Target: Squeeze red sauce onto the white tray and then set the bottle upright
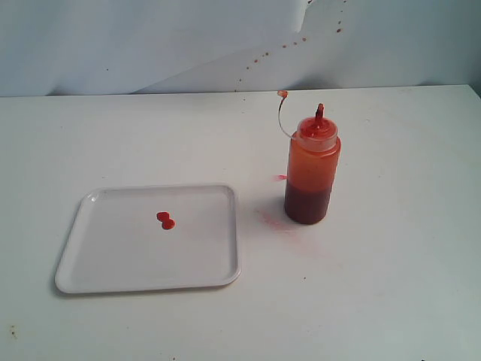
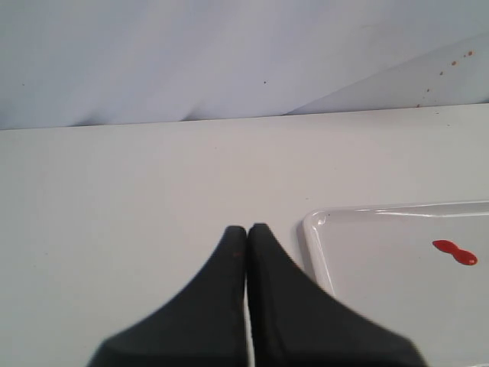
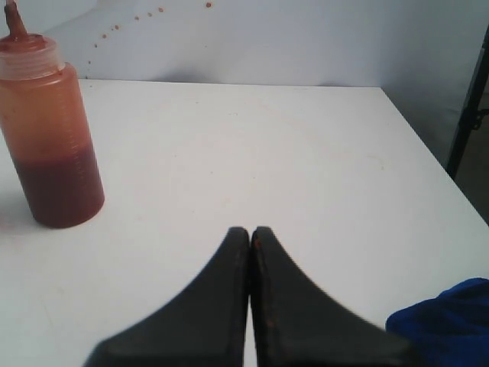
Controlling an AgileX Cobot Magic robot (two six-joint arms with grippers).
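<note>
Standing upright, bottle [image 1: 312, 169] — smear [image 1: 275, 221] beside, cloth [image 3: 447, 325] (blue)

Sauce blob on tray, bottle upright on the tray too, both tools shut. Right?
No. Exterior view: the bottle stands upright on the table beside the white tray, not on it. Rest holds: red sauce on tray, left tool and right tool shut.
</note>
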